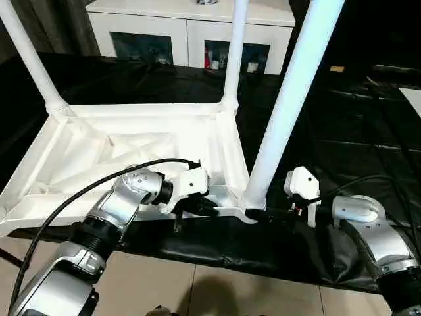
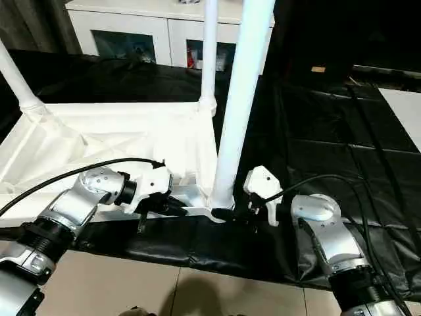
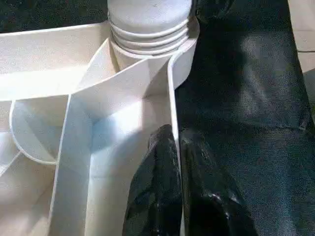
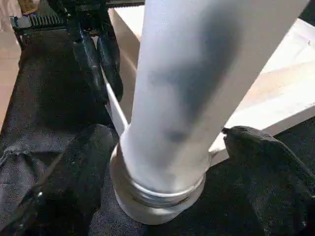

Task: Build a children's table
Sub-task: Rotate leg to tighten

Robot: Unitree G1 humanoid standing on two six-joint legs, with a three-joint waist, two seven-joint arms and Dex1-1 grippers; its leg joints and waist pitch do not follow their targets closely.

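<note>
The children's table (image 1: 131, 141) lay upside down on the black-covered work table (image 1: 329, 131), its ribbed, X-braced underside facing up and its near edge close to the work table's front edge. Three white legs rose from its corner sockets: one at the far left corner (image 1: 29, 56), one at the far right corner (image 1: 235, 52), and a thick-looking one at the near right corner (image 1: 289, 99), leaning slightly toward the right as it went up. The left gripper (image 1: 200, 205) reached in from the left along the near rim, and its two black fingers (image 3: 157, 196) were pinched on that thin white rim wall, one finger inside the tabletop's frame and one outside, a short way from the near right socket. The right gripper (image 1: 273, 214) came in from the right at the foot of the near right leg, its fingers (image 4: 78, 172) spread wide with one on each side of the leg just above the socket collar; whether the pads actually touched the leg I could not tell. Beyond the work table stood a white cabinet (image 1: 191, 26) with glass doors, and pale floor tiles (image 1: 217, 289) showed below the robot's silver forearms.
</note>
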